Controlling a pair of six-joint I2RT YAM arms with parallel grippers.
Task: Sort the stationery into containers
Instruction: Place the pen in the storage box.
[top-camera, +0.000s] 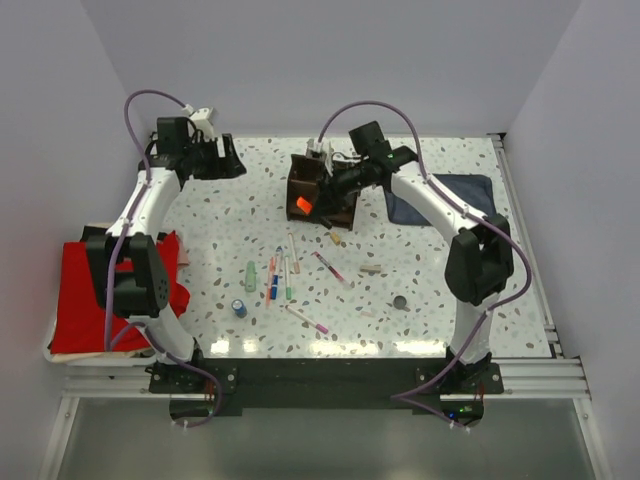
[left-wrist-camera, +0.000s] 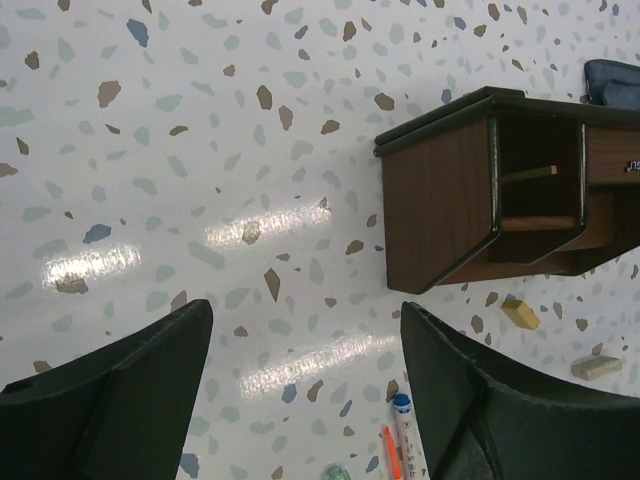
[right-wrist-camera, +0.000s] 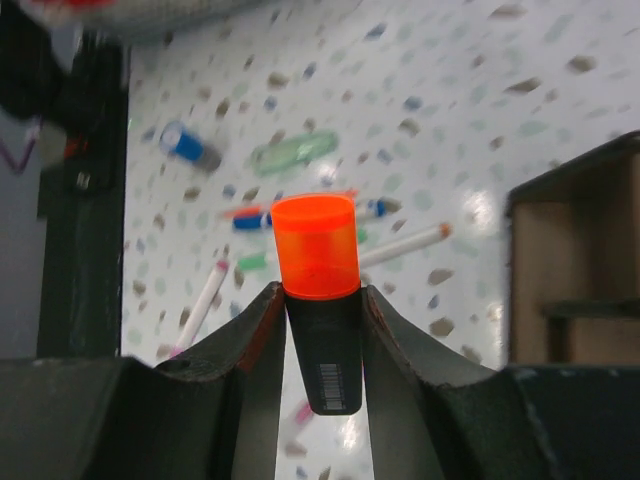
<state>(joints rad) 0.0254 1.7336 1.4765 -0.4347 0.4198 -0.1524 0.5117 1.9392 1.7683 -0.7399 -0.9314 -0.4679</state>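
Highlighter (right-wrist-camera: 316, 250) — orange end out, along right end effector (right-wrist-camera: 320, 292).

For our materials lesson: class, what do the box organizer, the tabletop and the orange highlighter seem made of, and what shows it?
The organizer looks like wood or veneer: dark brown, satin, faint grain. The tabletop has a speckled terrazzo look, glossy with light glare; possibly laminate. The highlighter looks plastic: translucent orange end, smooth black body with a barcode.
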